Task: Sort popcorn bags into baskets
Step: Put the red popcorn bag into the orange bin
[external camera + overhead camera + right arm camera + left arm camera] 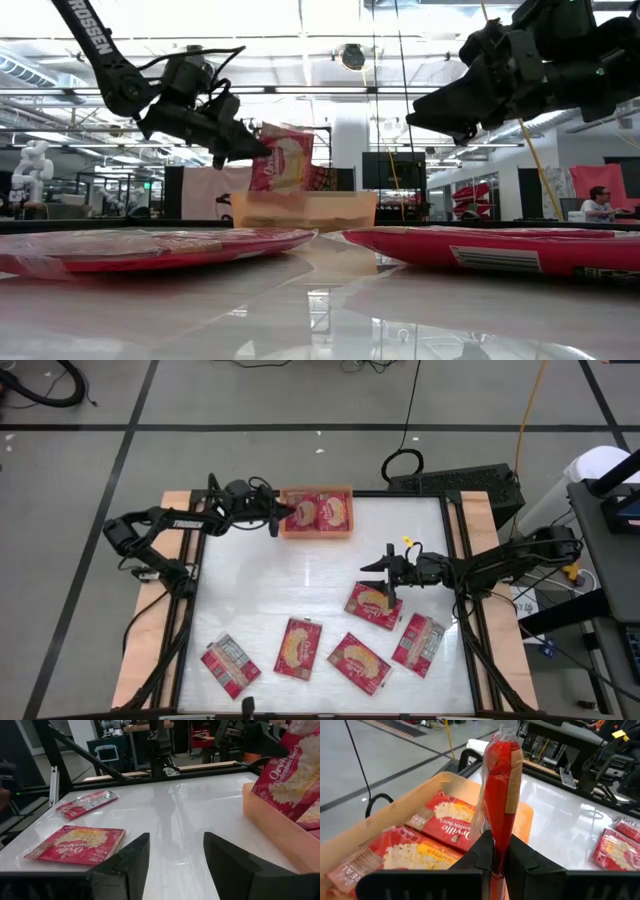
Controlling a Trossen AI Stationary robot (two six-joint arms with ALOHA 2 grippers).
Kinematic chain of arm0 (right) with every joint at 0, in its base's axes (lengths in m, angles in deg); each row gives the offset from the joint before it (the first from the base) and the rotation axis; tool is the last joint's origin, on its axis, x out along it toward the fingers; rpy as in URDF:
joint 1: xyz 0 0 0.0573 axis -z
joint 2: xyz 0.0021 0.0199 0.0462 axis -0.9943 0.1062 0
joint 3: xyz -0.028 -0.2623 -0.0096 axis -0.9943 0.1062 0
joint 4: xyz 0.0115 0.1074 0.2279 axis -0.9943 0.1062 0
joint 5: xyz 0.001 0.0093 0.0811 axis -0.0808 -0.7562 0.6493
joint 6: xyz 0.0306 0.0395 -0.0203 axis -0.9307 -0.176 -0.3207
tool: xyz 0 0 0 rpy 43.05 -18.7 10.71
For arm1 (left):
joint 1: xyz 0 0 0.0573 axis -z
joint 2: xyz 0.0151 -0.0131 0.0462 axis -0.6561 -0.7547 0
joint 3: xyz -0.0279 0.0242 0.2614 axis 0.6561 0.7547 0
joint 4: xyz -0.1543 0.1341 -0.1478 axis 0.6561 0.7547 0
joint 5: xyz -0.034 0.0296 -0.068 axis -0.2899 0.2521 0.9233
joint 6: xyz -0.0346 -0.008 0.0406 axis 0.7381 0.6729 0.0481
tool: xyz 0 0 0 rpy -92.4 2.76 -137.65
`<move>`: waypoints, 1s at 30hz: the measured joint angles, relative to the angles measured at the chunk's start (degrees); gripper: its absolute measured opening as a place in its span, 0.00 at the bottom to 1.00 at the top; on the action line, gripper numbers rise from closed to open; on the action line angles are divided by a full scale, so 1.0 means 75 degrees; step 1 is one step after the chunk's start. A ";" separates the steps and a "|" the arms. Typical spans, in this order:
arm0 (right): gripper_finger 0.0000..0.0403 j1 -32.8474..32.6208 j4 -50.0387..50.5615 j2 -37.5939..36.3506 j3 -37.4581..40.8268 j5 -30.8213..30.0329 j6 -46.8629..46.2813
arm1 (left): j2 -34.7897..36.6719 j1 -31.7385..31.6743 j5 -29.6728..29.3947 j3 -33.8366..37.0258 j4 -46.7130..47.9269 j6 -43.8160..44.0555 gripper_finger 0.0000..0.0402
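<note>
The left tool (281, 518) was seen over the left end of the tray (317, 535), at the far edge of the table (300, 585), clamped tight on a bag (502, 780). From above, that bag was hardly made out against the two bags lying flat in the tray; the low view showed it clearly, held upright above the tray wall (305, 210), and the left wrist view showed it edge-on, pinched between the dark fingers (477, 852). In the same wrist view the two packed bags (450, 822) were seen picture-side up, side by side.

The right tool (383, 568) was held above the table at mid-right, jaws apart and nothing between them, as the right wrist view (175, 857) made plain. Just below it in the high view lay one bag (373, 605), and four more were spread along the near edge: one grey-print side up at the left (231, 665), two picture side up in the middle (299, 648) (359, 662), and one print side up at the right (419, 643). In the low view two of these near bags (150, 248) (500, 248) filled the foreground and hid most of the table behind. A seated person (598, 203) was glimpsed far off in the room.
</note>
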 joint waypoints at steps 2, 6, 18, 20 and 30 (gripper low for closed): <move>0.45 0.0000 0.0000 0.0000 0.0000 0.0000 0.0027 | -0.0003 -0.0020 -0.0003 0.0000 0.0104 0.0043 0.06; 0.45 0.0000 0.0000 0.0000 0.0000 0.0000 0.0041 | -0.0003 -0.0104 -0.0023 0.0000 0.0311 0.0218 0.06; 0.45 0.0000 0.0000 0.0000 0.0000 0.0000 0.0048 | -0.0003 -0.0159 -0.0887 0.0000 0.0642 -0.0321 0.18; 0.45 0.0000 0.0000 0.0000 0.0000 0.0000 0.0048 | -0.0003 -0.0118 -0.1268 0.0000 0.0644 -0.0411 0.25; 0.45 0.0000 0.0160 0.0000 0.0000 0.0000 -0.0143 | -0.0001 0.0324 -0.4320 0.0000 0.0428 -0.0581 0.66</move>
